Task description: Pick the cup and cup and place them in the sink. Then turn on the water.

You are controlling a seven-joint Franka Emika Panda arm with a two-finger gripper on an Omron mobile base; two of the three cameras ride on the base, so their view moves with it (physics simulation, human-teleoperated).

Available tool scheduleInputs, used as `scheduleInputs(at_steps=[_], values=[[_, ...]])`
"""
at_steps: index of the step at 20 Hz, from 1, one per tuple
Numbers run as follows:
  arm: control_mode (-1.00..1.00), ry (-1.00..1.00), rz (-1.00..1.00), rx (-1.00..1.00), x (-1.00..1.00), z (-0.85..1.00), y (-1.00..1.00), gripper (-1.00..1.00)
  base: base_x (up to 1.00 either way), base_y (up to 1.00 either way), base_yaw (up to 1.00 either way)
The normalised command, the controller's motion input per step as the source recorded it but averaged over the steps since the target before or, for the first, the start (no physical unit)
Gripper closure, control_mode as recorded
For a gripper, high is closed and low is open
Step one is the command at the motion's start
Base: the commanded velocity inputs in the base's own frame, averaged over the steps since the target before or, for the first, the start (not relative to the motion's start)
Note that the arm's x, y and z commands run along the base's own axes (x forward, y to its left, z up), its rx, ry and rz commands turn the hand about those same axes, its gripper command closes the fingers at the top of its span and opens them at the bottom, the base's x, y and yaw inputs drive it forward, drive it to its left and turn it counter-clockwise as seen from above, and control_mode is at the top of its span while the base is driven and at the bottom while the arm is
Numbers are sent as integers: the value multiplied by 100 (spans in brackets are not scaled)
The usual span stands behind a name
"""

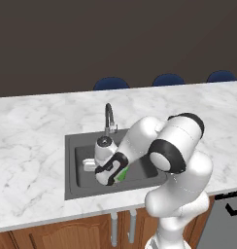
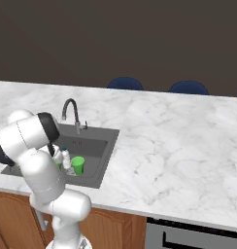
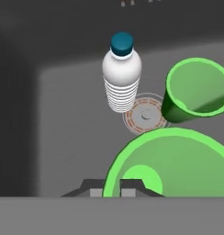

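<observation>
My gripper (image 3: 112,191) hangs low inside the dark grey sink (image 1: 72,168), shut on the rim of a bright green cup (image 3: 178,160). That rim runs between the two fingertips, and the cup's open mouth faces the camera. From the left base view a sliver of the other cup (image 1: 123,174) shows beside the hand (image 1: 110,171). The other green cup (image 3: 196,89) stands upright on the basin floor just beyond it, also visible from the right base view (image 2: 77,165). The curved dark tap (image 1: 109,118) rises at the sink's back edge.
A small white bottle with a blue cap (image 3: 122,73) stands in the basin next to the round drain (image 3: 145,114), close to both cups. White marble counter (image 2: 164,141) surrounds the sink. Blue chair backs (image 1: 111,83) line the far side.
</observation>
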Motion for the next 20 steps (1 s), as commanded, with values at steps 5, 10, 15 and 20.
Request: scheduleInputs(at_steps=[5,10,15,20], values=[[-100,0,-2,0,17,-25,7,100,0,0,0],[-100,0,-7,0,13,-20,22,100,0,0,0],[-100,0,-9,0,10,-17,24,100,0,0,0],[-100,0,-8,0,8,-18,17,100,0,0,0]])
